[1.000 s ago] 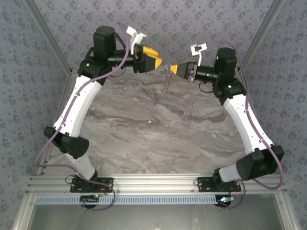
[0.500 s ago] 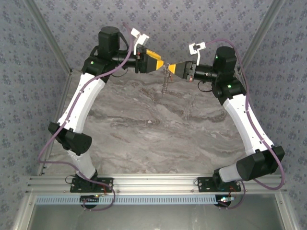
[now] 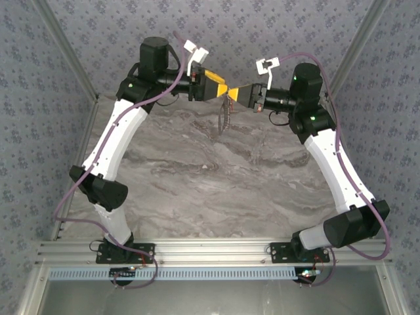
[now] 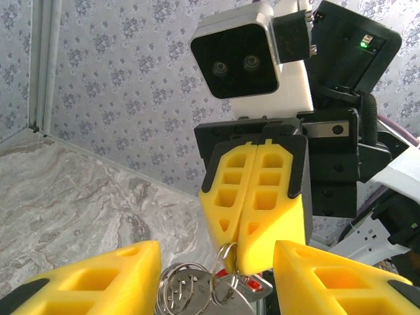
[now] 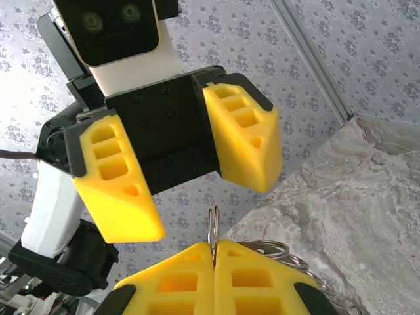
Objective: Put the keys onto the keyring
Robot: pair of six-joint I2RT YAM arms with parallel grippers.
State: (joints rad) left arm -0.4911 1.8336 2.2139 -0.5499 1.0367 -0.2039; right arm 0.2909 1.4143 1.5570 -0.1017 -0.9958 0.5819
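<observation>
Leftmost first: the left arm has swung in toward the middle of the table's [image 3: 197, 190] far edge, and the left gripper [image 3: 220, 88] now meets the right gripper's tip where a gap stood a second ago. Its jaws have narrowed as it came. They are still half open and straddle the tip of the other claw, one yellow finger [image 4: 98, 279] on each side, with nothing pinched between them yet.

Between those fingers sits the keyring [image 4: 227, 252], a thin metal loop standing on edge in the air above the far edge of the table. Below it hangs a bunch of further rings [image 4: 187, 289], with a sliver of red among them that I take for the key [image 4: 247, 283]. Whether that key is already threaded on the loop is too small to tell. In the top view the bunch dangles down toward the marble without resting on it.

On the right, the right gripper [image 5: 213, 248] has not shifted; it is clamped tight on the keyring's lower rim and presents it like a vice.

My reading is that the left claw is about to take hold of the ring or key, so the threading itself has not begun.
</observation>
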